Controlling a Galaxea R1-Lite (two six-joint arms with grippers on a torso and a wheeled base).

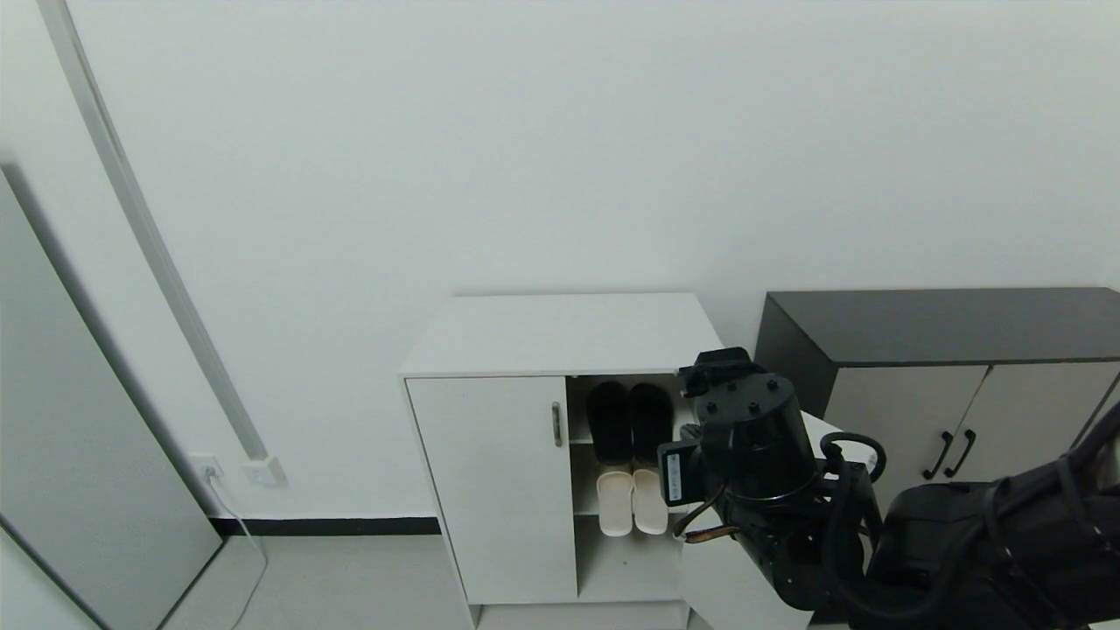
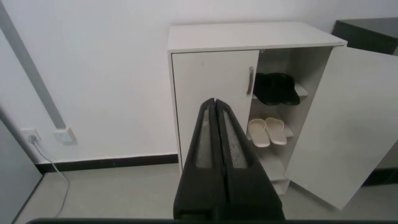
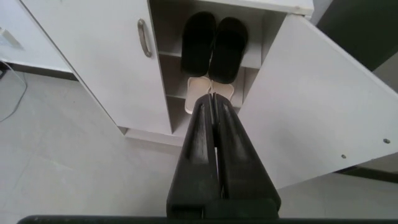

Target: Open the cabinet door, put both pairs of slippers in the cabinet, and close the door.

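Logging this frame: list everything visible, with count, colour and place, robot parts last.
white cabinet: one, white, against the wall; left door shut, right door swung open
black slippers: one pair, black, upper shelf inside the cabinet
cream slippers: one pair, cream, shelf just below the black pair
dark-topped cabinet: one, black top, pale doors, black handles, right of the white cabinet
wall socket: one, white, low on the wall left of the cabinet, white cable plugged in
left gripper: one, black, shut, facing the cabinet
right gripper: one, black, shut, before the open compartment
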